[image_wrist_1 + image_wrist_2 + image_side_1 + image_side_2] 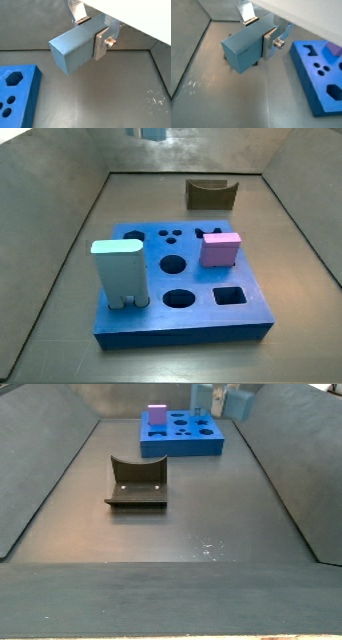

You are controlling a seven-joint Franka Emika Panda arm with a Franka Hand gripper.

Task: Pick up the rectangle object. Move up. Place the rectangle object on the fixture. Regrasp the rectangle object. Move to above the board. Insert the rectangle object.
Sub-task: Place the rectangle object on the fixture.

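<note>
I am holding the small pale blue-grey flat rectangular slab (72, 48) clamped between my two-finger gripper (92, 32), raised clear above the floor beside the thick bright blue square board (321, 75), and judging I should keep it level while travelling toward the dark olive-brown U-shaped fixture (210, 194).

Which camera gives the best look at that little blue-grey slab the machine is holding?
Both wrist views: the rectangle object is large in the frame, clamped by the gripper. In a side view only its lower edge shows at the top; in the other side view it is small and distant.
</note>
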